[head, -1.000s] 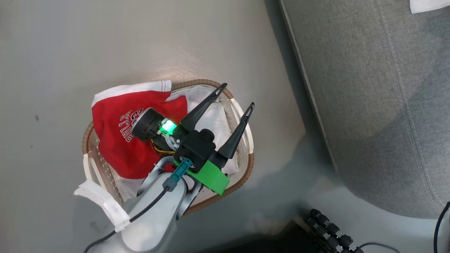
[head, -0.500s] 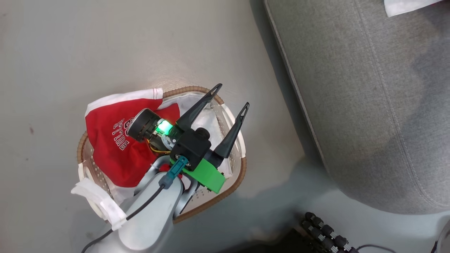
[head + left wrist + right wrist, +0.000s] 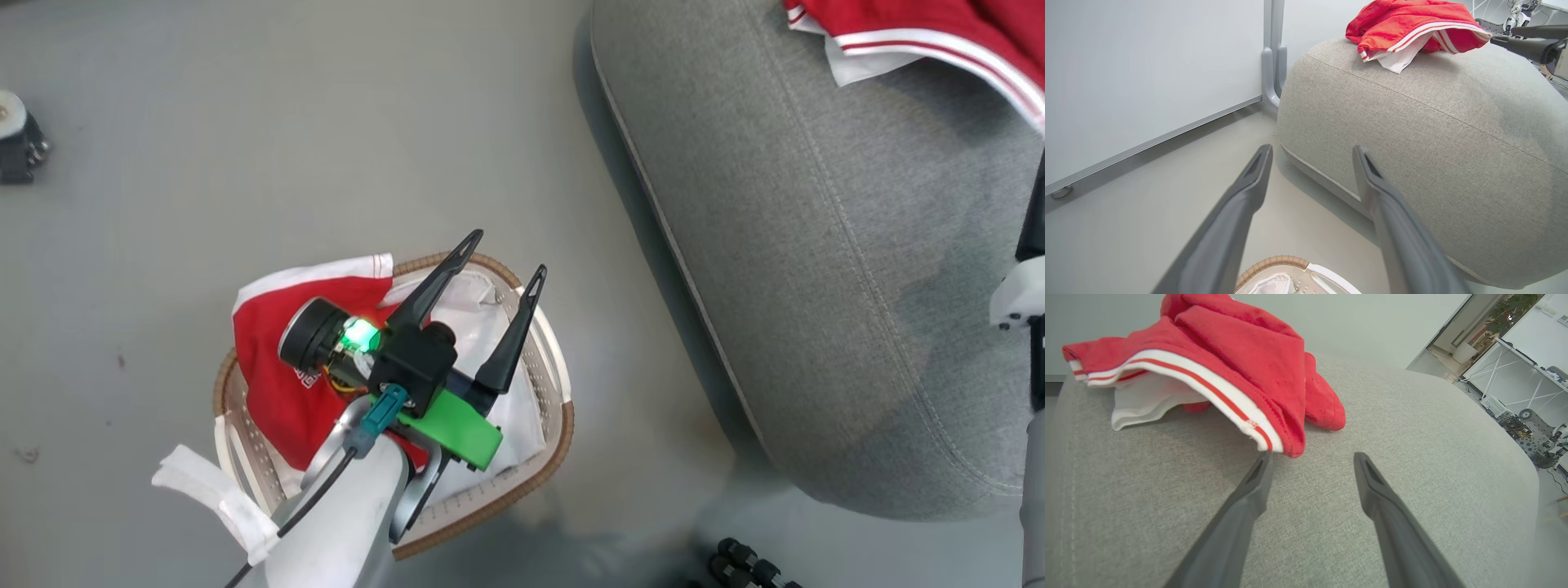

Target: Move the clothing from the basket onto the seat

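Note:
The white perforated basket (image 3: 555, 359) with its brown woven rim sits on the floor, holding a red printed garment (image 3: 269, 392) against its left side over the white liner (image 3: 478, 298). My left gripper (image 3: 506, 253) hovers open above the basket with nothing between its fingers, which point toward the grey seat (image 3: 816, 245). In the left wrist view the left gripper (image 3: 1312, 149) faces the seat (image 3: 1433, 143). A second red garment (image 3: 922, 24) with white stripe trim lies on the seat. My right gripper (image 3: 1312, 455) hangs open just above the seat (image 3: 1372, 416), its left fingertip close under that garment (image 3: 1229, 355).
A small dark wheeled object (image 3: 16, 147) stands on the floor at the far left. Black connectors (image 3: 751, 567) lie near the bottom edge. A white wall panel with a grey post (image 3: 1271, 53) runs behind the seat. My right arm (image 3: 1024, 294) stands at the right edge.
The head camera has moved, bringing the red garment on the seat and my right arm into view. My left gripper stays open above the basket.

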You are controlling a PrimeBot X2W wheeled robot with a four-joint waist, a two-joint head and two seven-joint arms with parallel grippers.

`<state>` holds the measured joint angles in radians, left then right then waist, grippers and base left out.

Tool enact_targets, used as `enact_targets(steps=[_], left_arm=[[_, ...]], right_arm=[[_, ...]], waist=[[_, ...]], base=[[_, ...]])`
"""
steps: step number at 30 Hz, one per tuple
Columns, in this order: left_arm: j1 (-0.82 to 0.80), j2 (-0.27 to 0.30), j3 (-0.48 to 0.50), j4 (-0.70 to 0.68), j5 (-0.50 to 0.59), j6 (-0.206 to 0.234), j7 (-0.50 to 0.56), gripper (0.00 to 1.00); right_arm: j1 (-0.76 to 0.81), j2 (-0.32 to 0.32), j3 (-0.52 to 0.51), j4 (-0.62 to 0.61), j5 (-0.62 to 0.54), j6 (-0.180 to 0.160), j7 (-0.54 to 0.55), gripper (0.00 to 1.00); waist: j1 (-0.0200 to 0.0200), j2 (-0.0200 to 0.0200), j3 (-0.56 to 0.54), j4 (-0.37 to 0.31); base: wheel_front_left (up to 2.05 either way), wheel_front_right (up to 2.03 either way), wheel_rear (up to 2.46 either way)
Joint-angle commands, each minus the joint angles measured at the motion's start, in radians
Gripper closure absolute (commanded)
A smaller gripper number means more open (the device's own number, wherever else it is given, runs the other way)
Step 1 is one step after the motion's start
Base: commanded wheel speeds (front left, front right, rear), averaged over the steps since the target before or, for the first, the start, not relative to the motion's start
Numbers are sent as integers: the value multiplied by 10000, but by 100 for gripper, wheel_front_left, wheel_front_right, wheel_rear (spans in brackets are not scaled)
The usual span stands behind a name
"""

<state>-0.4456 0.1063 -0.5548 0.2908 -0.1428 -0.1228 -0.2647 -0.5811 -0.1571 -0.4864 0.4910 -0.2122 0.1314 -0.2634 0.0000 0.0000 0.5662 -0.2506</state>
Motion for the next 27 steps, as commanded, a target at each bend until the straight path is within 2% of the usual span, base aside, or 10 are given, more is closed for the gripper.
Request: enact_targets(steps=[1, 10, 16, 27], left_arm=[[241, -34, 102, -27, -128, 62, 5, 0], [1242, -300, 869, -158, -414, 163, 5, 0], [1847, -450, 1609, -325, -622, 256, 7, 0], [3074, -532, 3327, -539, -754, 459, 5, 0]], right_arm=[[289, 15, 80, -96, 76, -14, -21, 0], [596, -106, 551, -285, 333, -14, -21, 0], [318, -113, 1316, -306, 505, -14, -21, 0], [675, 585, 2944, -645, 1319, -14, -21, 0]], waist=[[0, 0, -709, 107], [0, 0, -2265, 390], [0, 0, -3204, 793], [0, 0, -4350, 1657]], base=[[0, 0, 0], [0, 0, 0], [0, 0, 0], [0, 0, 0]])
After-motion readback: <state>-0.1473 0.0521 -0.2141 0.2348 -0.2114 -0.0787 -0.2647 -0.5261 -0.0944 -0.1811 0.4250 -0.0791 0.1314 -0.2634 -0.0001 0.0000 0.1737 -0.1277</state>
